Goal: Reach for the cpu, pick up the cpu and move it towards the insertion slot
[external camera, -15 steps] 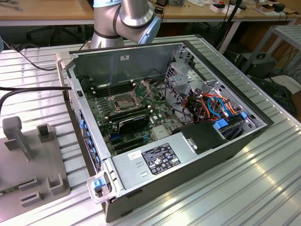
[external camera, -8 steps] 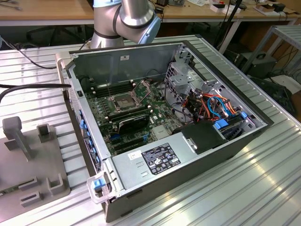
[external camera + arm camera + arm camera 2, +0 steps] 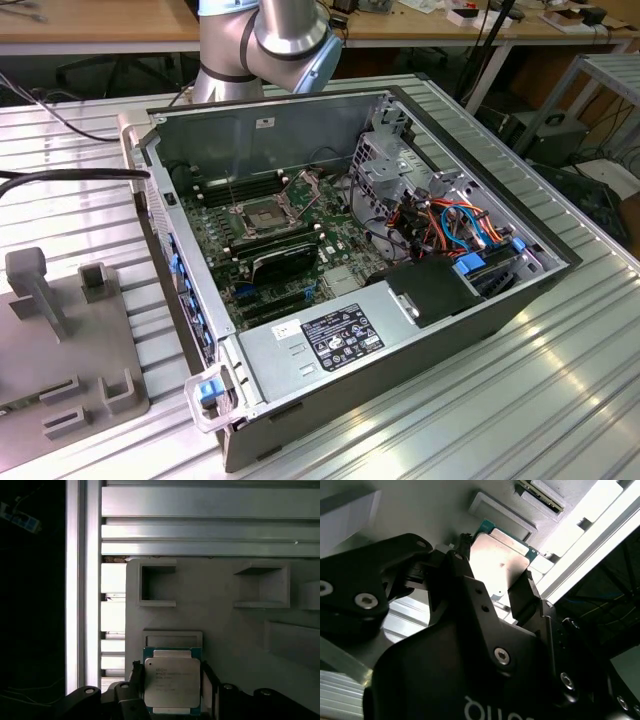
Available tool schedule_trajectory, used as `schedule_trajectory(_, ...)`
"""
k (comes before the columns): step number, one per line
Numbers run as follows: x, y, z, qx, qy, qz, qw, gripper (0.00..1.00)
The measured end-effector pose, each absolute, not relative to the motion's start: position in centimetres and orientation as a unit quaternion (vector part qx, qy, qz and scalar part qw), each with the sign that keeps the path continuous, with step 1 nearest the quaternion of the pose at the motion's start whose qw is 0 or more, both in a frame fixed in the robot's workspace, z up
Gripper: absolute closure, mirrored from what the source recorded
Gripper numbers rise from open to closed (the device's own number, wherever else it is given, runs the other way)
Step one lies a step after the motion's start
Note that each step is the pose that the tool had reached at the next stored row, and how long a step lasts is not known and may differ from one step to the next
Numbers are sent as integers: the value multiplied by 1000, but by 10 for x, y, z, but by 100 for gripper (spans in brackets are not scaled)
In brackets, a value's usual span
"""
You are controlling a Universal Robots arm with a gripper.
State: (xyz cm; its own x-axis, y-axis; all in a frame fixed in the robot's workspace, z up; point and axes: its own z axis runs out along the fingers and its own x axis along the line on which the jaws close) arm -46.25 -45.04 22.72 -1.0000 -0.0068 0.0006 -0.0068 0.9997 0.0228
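Computer case [image 3: 280, 120] lies open on its side, so the insertion slot [image 3: 258, 215] faces up and is reachable from above. Over the grey fixture plate [image 3: 235, 640], gripper [image 3: 171, 677] fingers press two opposite edges of the cpu [image 3: 172, 685], apparently pinching it level, lid face untouched.

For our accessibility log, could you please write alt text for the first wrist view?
A CPU, metal lid facing the camera, is held between the black fingers of the claw. Behind it lies a pale grey fixture plate with square recesses, on a ribbed aluminium table.
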Motion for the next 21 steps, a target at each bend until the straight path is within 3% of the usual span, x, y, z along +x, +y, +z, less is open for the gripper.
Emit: schedule_trajectory(21, -463, -450, 263, 3, -1000, -11, 0, 45)
